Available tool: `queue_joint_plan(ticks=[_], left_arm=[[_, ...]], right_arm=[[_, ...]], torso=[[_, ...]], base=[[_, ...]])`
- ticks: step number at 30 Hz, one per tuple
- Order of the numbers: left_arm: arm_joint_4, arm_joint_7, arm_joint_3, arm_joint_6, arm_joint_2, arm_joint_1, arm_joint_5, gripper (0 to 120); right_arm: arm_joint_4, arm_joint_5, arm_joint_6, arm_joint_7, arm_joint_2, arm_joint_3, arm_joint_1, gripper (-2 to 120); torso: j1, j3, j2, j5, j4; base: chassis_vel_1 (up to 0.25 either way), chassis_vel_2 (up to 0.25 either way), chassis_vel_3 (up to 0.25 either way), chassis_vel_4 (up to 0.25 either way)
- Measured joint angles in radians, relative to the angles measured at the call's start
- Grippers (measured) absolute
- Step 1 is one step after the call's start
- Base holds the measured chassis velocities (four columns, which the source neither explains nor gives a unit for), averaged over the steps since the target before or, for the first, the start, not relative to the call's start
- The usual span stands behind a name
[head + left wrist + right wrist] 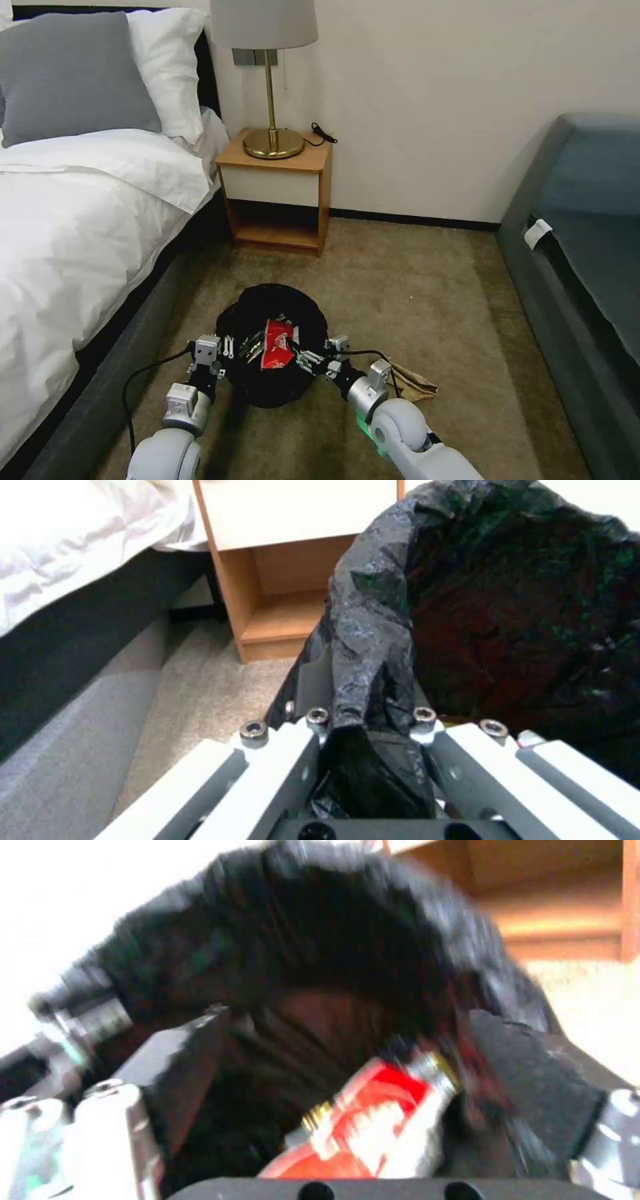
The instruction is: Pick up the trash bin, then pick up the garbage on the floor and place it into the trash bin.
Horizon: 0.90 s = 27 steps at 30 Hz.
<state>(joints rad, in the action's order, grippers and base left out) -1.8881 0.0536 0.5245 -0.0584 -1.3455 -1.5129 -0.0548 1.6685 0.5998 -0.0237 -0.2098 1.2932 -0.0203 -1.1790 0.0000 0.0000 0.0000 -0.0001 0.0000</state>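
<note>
Here the left claw (369,730) pinches the bin (273,313) by its bag rim on the carpet; the right claw (308,360), over the bin, spreads above the red packet (277,345). Tan paper (413,383) lies beside.

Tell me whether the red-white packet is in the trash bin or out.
In. The red-white packet lies inside the black-lined trash bin, with the right gripper at the rim, jaws open above it.

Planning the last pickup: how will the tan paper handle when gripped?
The tan paper lies creased and flat on the carpet by the right arm, so it is probably light and floppy. It will likely crumple rather than slip, and being flat it should not roll.
</note>
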Motion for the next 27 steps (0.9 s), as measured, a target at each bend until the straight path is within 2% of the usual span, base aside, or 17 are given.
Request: queue_joint_plan(ticks=[4,12,14,15,16,18,19,22,27], left_arm=[[0.002,0.0,-0.002,-0.005,0.0,-0.001,0.0,4],[0.008,0.001,-0.001,-0.009,0.002,-0.003,0.0,4],[0.009,0.001,-0.001,-0.009,0.002,-0.003,0.0,4],[0.009,0.001,-0.002,-0.009,0.001,-0.003,0.0,4],[0.009,0.001,-0.002,-0.009,0.001,-0.003,0.0,4],[0.011,0.001,-0.002,-0.009,0.001,-0.001,0.001,4],[0.011,0.001,-0.002,-0.009,0.001,-0.001,0.001,4],[0.015,0.002,-0.002,-0.009,0.002,0.001,0.001,4],[0.02,0.003,-0.002,-0.01,0.003,0.005,0.002,4]], right_arm=[[0.03,0.04,0.002,0.004,0.002,-0.011,0.017,99],[0.023,0.14,0.041,0.03,0.02,-0.034,0.066,100],[0.008,0.157,0.042,0.065,0.024,-0.04,0.081,100],[0.002,0.164,0.014,0.12,0.023,-0.044,0.091,100],[0.002,0.164,0.014,0.12,0.023,-0.044,0.091,100],[-0.017,0.169,-0.046,0.215,0.019,-0.05,0.101,100],[-0.017,0.169,-0.046,0.215,0.019,-0.05,0.101,100],[-0.06,0.137,-0.102,0.308,0.012,-0.062,0.106,100],[-0.098,0.106,-0.123,0.357,0.006,-0.075,0.106,100]], torso=[[0.0,0.0,0.0,0.0,0.0],[0.0,0.0,0.0,0.0001,0.0001],[0.0,0.0,0.0,0.0001,0.0001],[0.0,0.0,0.0,0.0,0.0001],[0.0,0.0,0.0,0.0,0.0001],[0.0,0.0,0.0,0.0001,0.0],[0.0,0.0,0.0,0.0001,0.0],[0.0,0.0,0.0,0.0001,0.0],[0.0,0.0,0.0,0.0002,0.0001]], base=[[0.0,0.0,0.0,0.0],[0.0,0.0,0.0,0.0],[0.0,0.0,0.0,0.0],[0.0,0.0,0.0,0.0],[0.0,0.0,0.0,0.0],[0.0,0.0,0.0,0.0],[0.0,0.0,0.0,0.0],[0.0,0.0,0.0,0.0],[0.0,0.0,0.0,0.0]])
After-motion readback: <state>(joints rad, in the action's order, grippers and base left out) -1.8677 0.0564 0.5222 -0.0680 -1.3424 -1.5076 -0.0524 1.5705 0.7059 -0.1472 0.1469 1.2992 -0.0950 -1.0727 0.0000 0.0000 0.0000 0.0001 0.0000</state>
